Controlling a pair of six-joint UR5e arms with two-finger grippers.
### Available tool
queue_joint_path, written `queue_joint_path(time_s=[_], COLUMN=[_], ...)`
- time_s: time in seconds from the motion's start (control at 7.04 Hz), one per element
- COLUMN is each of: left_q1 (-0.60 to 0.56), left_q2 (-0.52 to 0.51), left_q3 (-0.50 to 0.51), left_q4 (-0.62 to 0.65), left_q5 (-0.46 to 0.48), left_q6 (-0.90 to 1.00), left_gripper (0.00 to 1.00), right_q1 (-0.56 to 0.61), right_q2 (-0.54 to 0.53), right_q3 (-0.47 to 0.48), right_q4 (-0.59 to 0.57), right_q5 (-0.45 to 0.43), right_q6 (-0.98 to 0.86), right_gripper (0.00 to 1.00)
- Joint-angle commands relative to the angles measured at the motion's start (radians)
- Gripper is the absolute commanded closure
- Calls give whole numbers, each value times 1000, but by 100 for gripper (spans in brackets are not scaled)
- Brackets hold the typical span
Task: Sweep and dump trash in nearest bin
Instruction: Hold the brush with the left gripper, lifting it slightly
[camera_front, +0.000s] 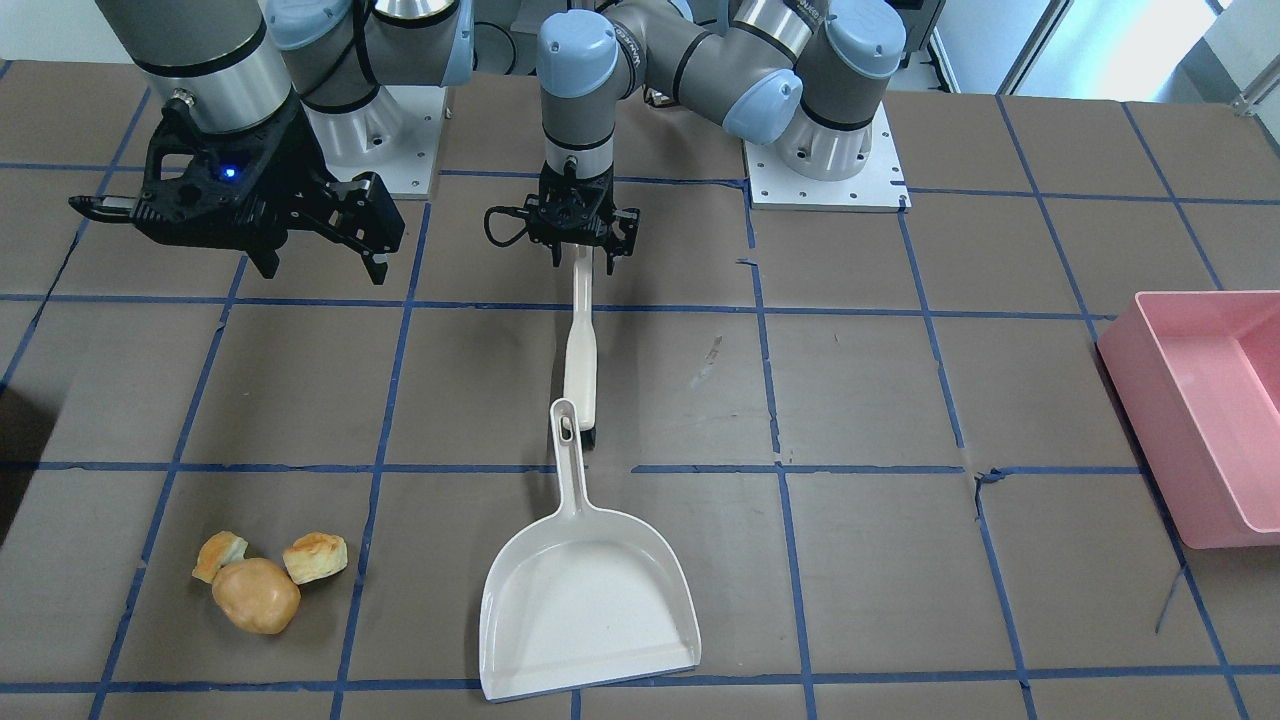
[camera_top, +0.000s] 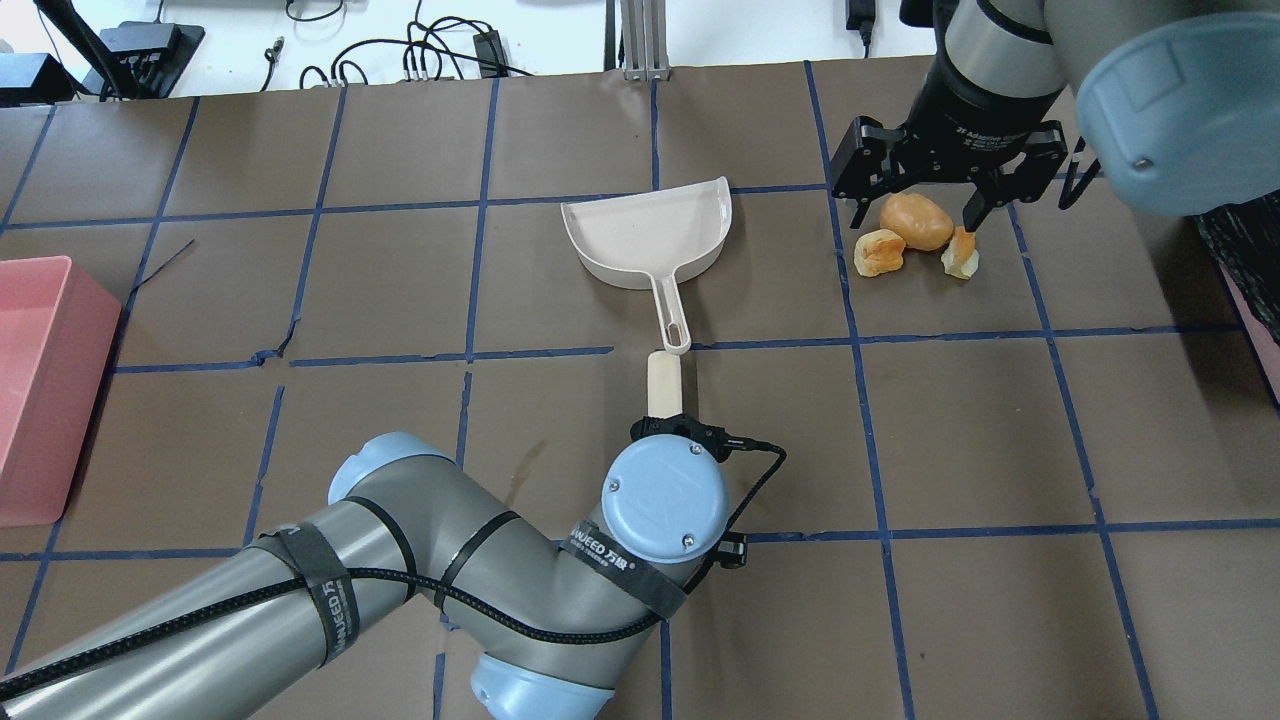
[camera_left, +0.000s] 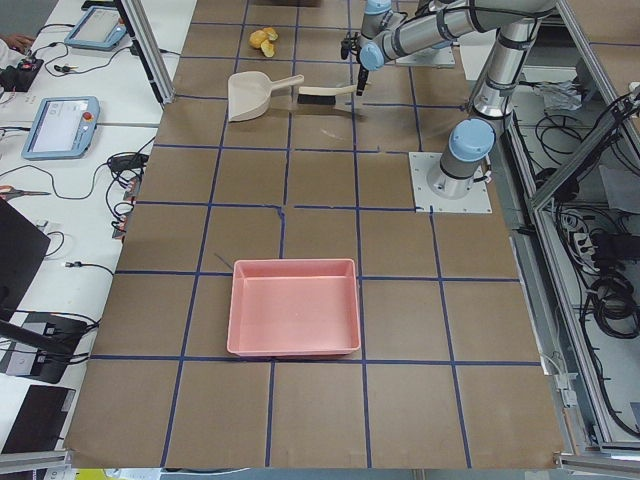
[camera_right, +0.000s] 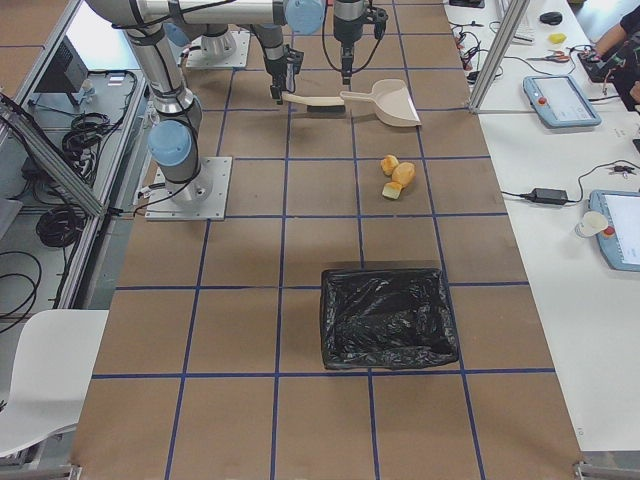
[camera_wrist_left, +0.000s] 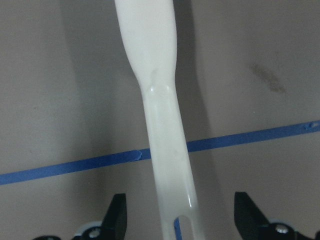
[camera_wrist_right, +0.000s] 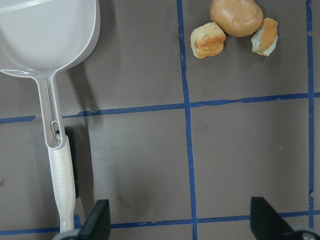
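— Where is your left tool?
— My left tool (camera_front: 583, 258) is down over the brush (camera_front: 579, 345). It is released, with one finger on either side of the cream handle. In the wrist view neither finger touches it, so nothing is gripped yet.

— And the right?
— My right tool (camera_front: 325, 270) hangs above the bench (camera_front: 860, 400), spread wide and empty.

— The trash?
— It is three pieces huddled on my right side of the bench. There is a round lump (camera_front: 257, 592), and two tan chunks (camera_front: 219, 554) (camera_front: 315, 557) lie against it. The dustpan (camera_front: 590, 610) lies near the middle with its mouth away from me. Its handle tip overlaps the brush's bristle end.

— How will it all handle?
— I judge the brush light and stiff. Its handle is smooth plastic and could twist in my fingers, so I'd close on the narrow stretch under me now. The dustpan looks light enough to skid, so I'd take it by its handle. The chunks look crumbly, and the lump will likely roll.

— Which bin?
— The black-lined bin (camera_right: 388, 318) at my right end seems nearer than the pink bin (camera_front: 1210, 400).
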Motion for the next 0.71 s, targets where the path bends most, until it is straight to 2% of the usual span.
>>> queue_joint_path(time_s=[0.0,0.28,0.43,0.57], left_q1=[1,3,3,3], left_q2=[3,6,6,8], left_q3=[1,-1,-1,-1], left_q4=[0,0,0,2], left_q5=[1,4,4,4], left_q6=[11,14,8,7], left_gripper=[48,52,71,84], right_q1=[0,1,4,3], right_q2=[0,-2,2,3], right_q3=[0,0,2,2], right_q4=[0,-34,-42,-42], right_q5=[1,1,-4,-6], right_q6=[0,2,0,0], right_gripper=[0,0,0,0])
